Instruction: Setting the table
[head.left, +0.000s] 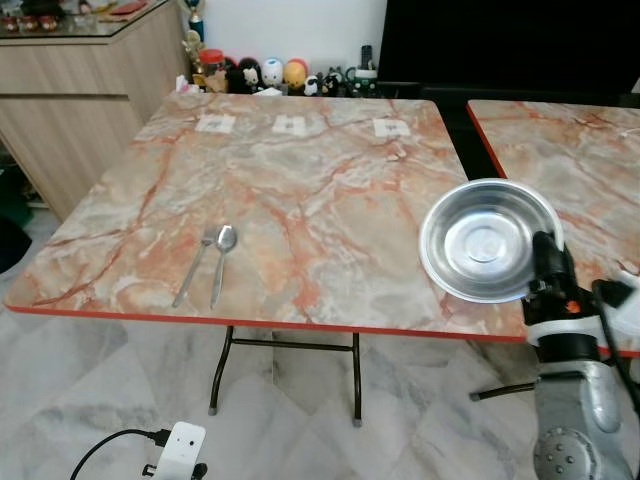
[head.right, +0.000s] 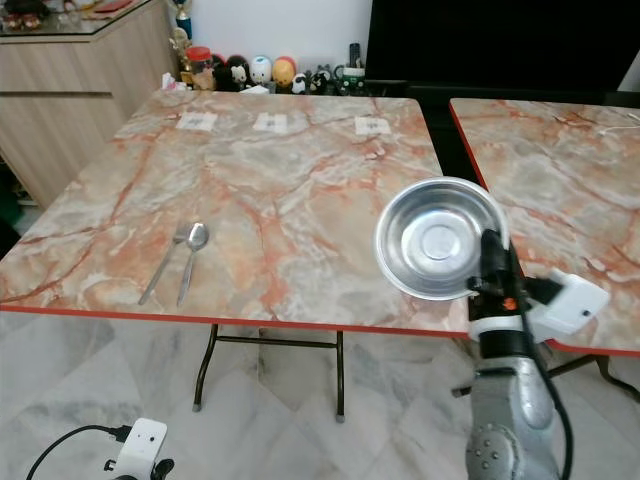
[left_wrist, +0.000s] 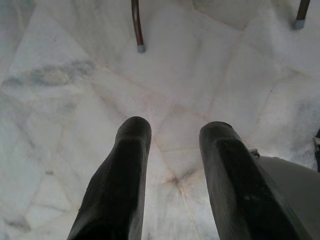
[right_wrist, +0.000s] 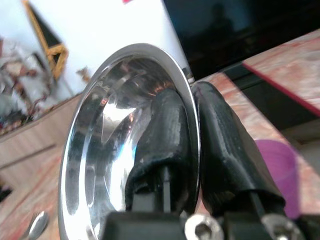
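Observation:
My right gripper (head.left: 545, 248) is shut on the rim of a shiny steel bowl (head.left: 489, 238), holding it tilted above the table's near right corner. In the right wrist view the fingers (right_wrist: 170, 135) pinch the bowl (right_wrist: 110, 135) edge, one inside and one outside. A fork (head.left: 192, 268) and a spoon (head.left: 222, 259) lie side by side near the front left of the marble-patterned table (head.left: 300, 190). My left gripper (left_wrist: 172, 165) hangs open over the tiled floor.
A second marble table (head.left: 570, 150) stands at the right with a narrow gap between. Three white paper tags (head.left: 290, 125) lie near the far edge. Figurines (head.left: 260, 75) line the wall behind. A wooden cabinet (head.left: 70, 90) stands at the left.

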